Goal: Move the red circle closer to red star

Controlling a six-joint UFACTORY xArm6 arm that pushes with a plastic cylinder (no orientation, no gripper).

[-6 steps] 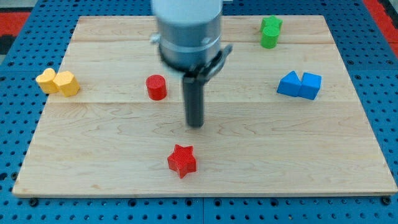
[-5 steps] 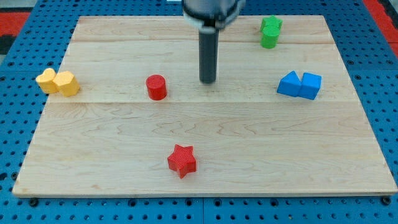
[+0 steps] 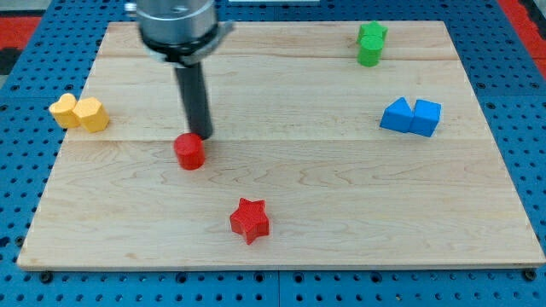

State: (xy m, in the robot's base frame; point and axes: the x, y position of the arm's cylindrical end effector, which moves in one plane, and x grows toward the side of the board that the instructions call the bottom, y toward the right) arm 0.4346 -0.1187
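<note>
**Colours on the board**

I see red circle (image 3: 189,152) and red star (image 3: 249,220), two yellow blocks (image 3: 78,112), two blue blocks (image 3: 410,116), two green blocks (image 3: 370,43). Board (image 3: 341,196) is pale wood grain. My tip (image 3: 199,136) is dark. Surround is blue perforated panel (image 3: 17,170).

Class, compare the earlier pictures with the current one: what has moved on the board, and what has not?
My tip swung to the view's left and now sits just above-right of the red circle, which slid down-left. The red star and the yellow, green and blue blocks stayed put.
</note>
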